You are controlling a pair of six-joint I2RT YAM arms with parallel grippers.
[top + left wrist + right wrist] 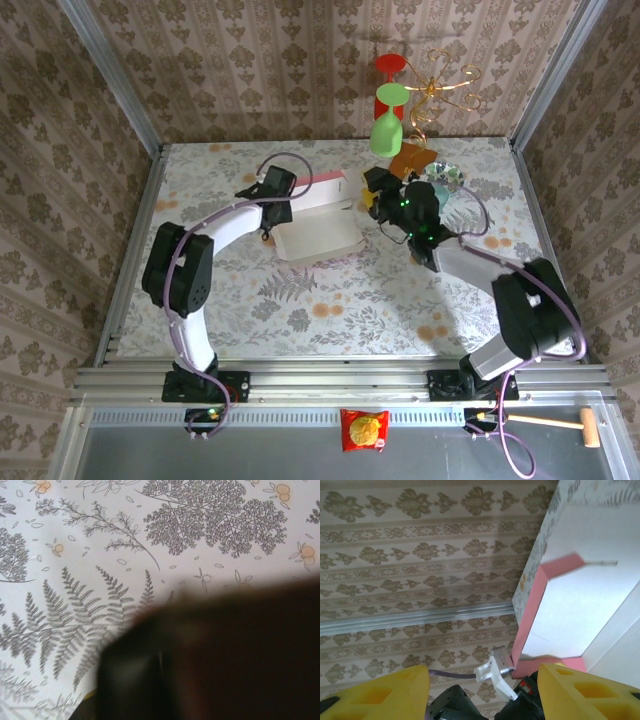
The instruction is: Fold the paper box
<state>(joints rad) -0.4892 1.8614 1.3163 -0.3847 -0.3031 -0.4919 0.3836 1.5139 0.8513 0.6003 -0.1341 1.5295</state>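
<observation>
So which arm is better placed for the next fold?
Probably right: the right gripper is open, facing the paper box; the left gripper is shut at its other side.

One paper box [320,240], one red snack packet [364,430] and one wooden mallet [560,424].

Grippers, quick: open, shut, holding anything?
Left gripper: shut; whether it grips the pink thin cardboard box cannot be told.
Right gripper: open, holding nothing.
</observation>
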